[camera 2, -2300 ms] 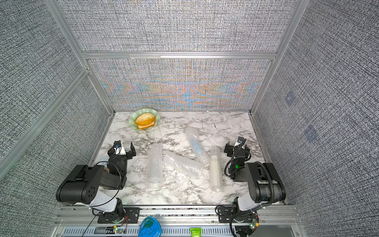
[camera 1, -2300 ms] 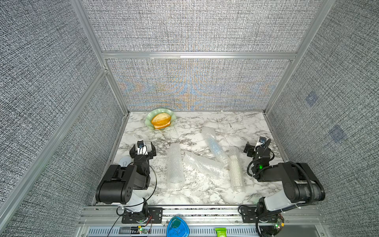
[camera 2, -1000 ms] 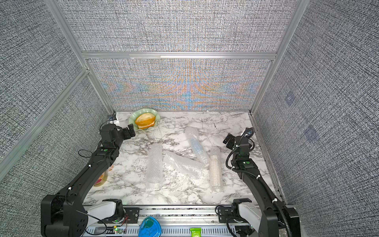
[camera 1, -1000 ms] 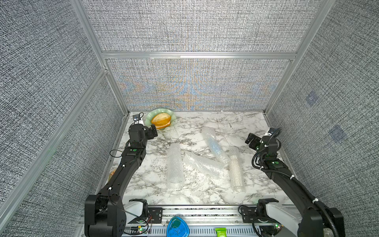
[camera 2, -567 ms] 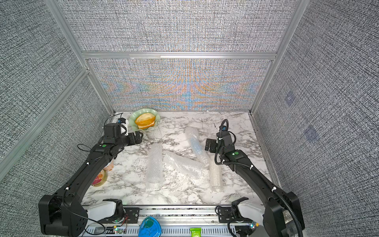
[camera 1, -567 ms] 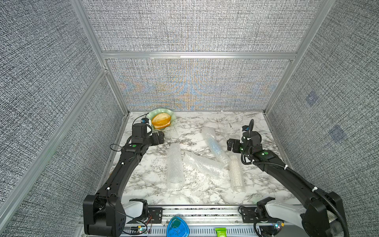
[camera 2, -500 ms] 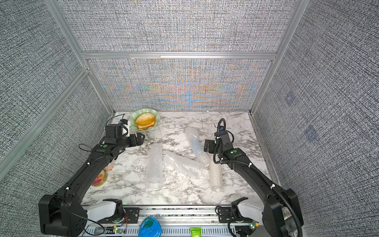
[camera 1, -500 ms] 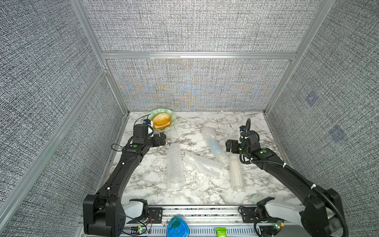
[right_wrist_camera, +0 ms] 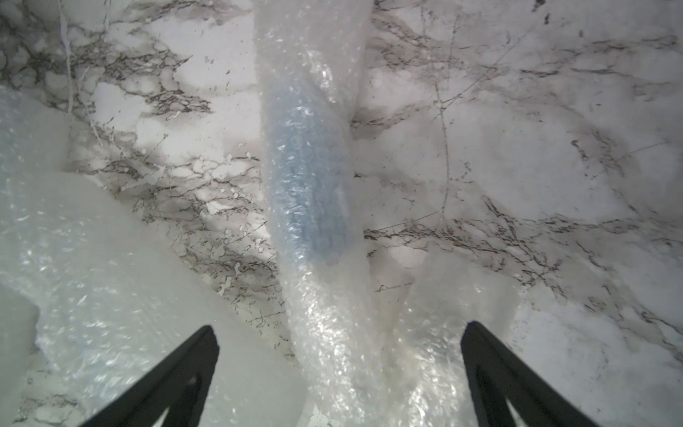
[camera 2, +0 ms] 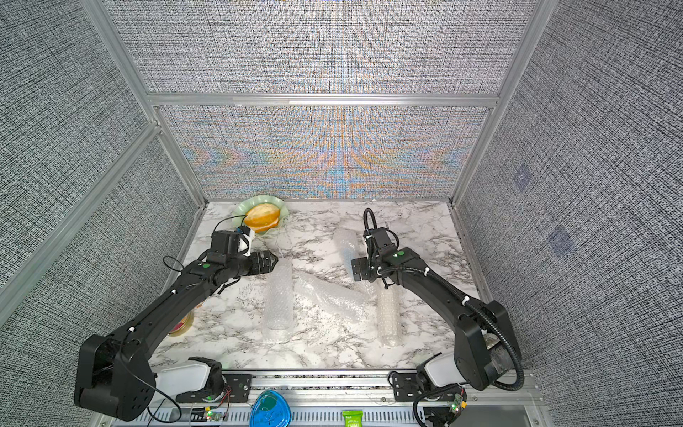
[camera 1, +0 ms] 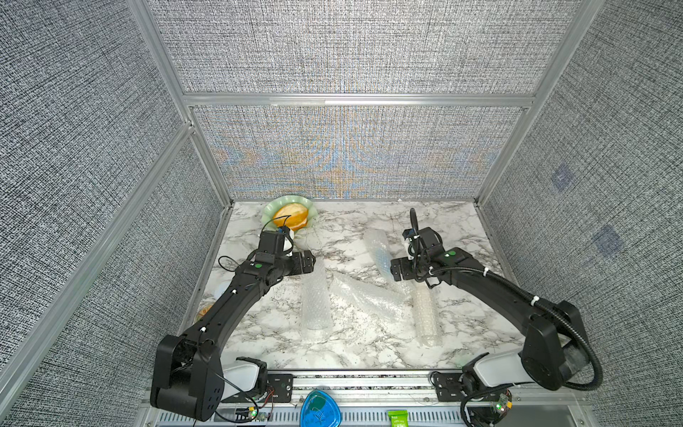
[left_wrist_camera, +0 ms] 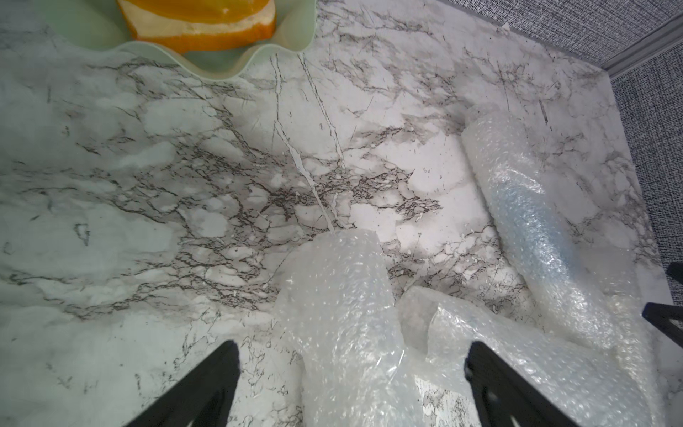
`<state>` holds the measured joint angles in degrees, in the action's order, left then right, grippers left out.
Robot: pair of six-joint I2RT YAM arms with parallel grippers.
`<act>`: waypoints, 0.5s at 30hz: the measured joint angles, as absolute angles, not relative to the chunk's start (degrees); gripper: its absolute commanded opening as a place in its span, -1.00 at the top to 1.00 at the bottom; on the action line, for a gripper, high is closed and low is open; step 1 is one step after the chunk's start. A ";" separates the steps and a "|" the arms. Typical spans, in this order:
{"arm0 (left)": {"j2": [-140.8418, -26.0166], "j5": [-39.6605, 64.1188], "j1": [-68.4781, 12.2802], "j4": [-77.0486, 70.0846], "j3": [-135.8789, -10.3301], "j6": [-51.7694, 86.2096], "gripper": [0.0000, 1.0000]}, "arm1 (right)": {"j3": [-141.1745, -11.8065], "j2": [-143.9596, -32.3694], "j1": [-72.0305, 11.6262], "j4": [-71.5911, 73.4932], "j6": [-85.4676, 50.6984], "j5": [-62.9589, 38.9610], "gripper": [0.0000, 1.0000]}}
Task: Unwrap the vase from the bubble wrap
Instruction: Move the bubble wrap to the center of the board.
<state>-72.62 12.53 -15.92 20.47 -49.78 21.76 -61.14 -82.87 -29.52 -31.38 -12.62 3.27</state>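
Both grippers spread wide over clear crinkly bubble wrap (camera 1: 377,255).
Left gripper (left_wrist_camera: 351,360) empty; right gripper (right_wrist_camera: 336,344) empty above bluish wrapped roll.

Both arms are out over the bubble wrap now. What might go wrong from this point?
1. Several similar rolls lie close together; only one shows a blue shape inside. The left tool, open, straddles a roll that looks empty, so it may grab the wrong piece.
2. The right tool, open, straddles the blue roll; pulling the wrap could drag or roll the blue thing.
3. The green dish sits near the left arm.
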 measured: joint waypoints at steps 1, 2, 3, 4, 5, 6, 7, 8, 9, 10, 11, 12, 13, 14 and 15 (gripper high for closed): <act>-72.62 12.51 -15.99 20.62 -49.71 22.26 -0.96 | -61.76 -83.29 -30.41 -31.68 -12.21 2.87 -0.97; -72.60 12.47 -15.99 20.69 -49.69 22.65 -0.97 | -62.35 -83.64 -31.24 -31.94 -11.77 2.63 -0.97; -72.60 12.36 -16.01 20.86 -49.67 22.79 -0.98 | -63.00 -83.94 -32.14 -32.10 -11.44 2.52 -0.97; -72.47 12.27 -16.03 21.15 -49.56 22.98 -0.99 | -63.59 -84.16 -33.12 -32.23 -11.05 2.31 -0.97; -72.34 12.14 -16.05 21.56 -49.52 23.18 -0.99 | -64.03 -84.25 -33.93 -32.36 -10.57 2.04 -0.97; -72.18 12.14 -16.08 22.09 -49.47 23.68 -0.99 | -64.45 -84.33 -35.00 -32.49 -9.96 1.83 -0.97; -72.05 12.08 -16.08 22.50 -49.39 24.16 -0.99 | -64.82 -84.40 -36.21 -32.67 -9.13 1.63 -0.97; -71.88 11.97 -16.10 22.83 -49.30 24.21 -0.99 | -65.10 -84.55 -37.39 -32.82 -8.25 1.43 -0.97; -71.68 11.97 -16.10 23.22 -49.21 24.34 -0.99 | -65.39 -84.86 -38.79 -32.97 -7.22 1.34 -0.97; -71.55 11.94 -16.10 23.38 -49.10 24.53 -0.99 | -65.65 -85.30 -40.03 -33.26 -6.15 1.26 -0.97; -71.50 11.94 -16.10 23.53 -48.97 24.67 -0.99 | -65.93 -85.82 -41.21 -33.56 -5.19 1.19 -0.97; -71.48 11.94 -16.10 24.05 -48.90 24.86 -0.99 | -66.17 -86.39 -42.41 -33.82 -4.25 1.08 -0.97; -71.48 11.92 -16.10 24.67 -48.90 25.17 -0.99 | -66.43 -86.96 -43.48 -34.13 -3.42 1.02 -0.97; -71.50 11.77 -16.10 25.36 -49.01 25.45 -0.99 | -66.72 -87.39 -44.29 -34.30 -2.74 1.04 -0.97; -71.59 11.44 -16.10 26.13 -49.34 25.56 -0.99 | -67.13 -87.96 -45.28 -34.35 -2.13 1.02 -0.97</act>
<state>-71.59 11.44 -16.10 26.13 -49.34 25.56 -67.13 -87.96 -45.28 -34.35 -2.13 1.02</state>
